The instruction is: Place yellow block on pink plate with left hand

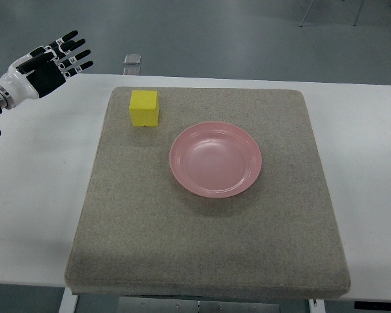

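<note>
You're reaching: left hand [49, 62] is hanging off the mat's far-left corner, fingers spread, holding nothing. Yellow block [144, 108] is sitting on the grey mat [202, 241], just beside the pink plate [215, 158], not touching. Come in above it, fingers straddling opposite faces.

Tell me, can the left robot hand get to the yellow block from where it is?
Probably yes. The left robot hand hovers open off to the block's left, and nothing sits between it and the yellow block. The pink plate lies on the other side.
</note>
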Available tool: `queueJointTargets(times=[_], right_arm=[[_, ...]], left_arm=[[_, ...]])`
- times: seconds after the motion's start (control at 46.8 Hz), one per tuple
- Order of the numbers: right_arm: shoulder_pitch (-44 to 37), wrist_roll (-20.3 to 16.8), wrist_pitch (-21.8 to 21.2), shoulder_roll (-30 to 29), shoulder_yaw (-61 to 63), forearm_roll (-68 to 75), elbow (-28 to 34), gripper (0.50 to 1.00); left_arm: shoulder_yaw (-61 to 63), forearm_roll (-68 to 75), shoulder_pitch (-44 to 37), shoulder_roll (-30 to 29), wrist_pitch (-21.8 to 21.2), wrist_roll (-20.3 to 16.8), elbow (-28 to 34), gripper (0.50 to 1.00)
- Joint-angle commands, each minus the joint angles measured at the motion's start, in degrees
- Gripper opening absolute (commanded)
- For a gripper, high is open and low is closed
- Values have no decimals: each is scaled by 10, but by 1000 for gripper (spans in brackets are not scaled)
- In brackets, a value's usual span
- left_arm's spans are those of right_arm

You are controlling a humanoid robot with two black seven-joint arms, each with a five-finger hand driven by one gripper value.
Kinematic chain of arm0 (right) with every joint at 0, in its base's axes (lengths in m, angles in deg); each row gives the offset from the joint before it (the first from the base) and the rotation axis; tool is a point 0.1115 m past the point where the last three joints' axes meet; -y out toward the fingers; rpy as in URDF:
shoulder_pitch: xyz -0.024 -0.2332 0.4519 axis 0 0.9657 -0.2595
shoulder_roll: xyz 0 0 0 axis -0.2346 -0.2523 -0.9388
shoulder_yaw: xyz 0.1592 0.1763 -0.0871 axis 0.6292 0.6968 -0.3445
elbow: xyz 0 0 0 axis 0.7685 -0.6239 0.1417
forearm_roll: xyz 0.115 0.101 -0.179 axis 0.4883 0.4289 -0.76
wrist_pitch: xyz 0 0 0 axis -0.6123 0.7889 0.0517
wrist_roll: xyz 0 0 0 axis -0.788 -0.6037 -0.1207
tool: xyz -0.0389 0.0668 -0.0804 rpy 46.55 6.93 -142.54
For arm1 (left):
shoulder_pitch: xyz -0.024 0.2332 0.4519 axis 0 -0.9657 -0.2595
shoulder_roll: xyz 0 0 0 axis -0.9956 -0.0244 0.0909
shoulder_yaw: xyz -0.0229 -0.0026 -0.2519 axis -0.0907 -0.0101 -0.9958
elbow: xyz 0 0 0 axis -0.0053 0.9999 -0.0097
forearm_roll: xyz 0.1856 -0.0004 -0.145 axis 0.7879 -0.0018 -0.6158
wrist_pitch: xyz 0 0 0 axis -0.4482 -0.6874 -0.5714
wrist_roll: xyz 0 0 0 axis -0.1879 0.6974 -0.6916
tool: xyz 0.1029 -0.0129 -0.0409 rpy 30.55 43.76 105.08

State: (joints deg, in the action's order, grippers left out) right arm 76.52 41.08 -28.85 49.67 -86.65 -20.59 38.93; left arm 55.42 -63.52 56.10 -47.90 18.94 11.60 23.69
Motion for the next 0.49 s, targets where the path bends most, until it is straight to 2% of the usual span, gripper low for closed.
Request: queueJointTargets(times=[0.0,0.299,0.471], right_arm=[[0,0,0,0,0,0,0,924],[0,0,0,0,0,0,0,924],[0,0,0,0,0,0,0,924]], left_arm=[[-1,12,4,0,0,0,-1,994],[-2,87,30,-5,0,0,-5,994],[-2,195,48,-9,0,-4,-5,994]])
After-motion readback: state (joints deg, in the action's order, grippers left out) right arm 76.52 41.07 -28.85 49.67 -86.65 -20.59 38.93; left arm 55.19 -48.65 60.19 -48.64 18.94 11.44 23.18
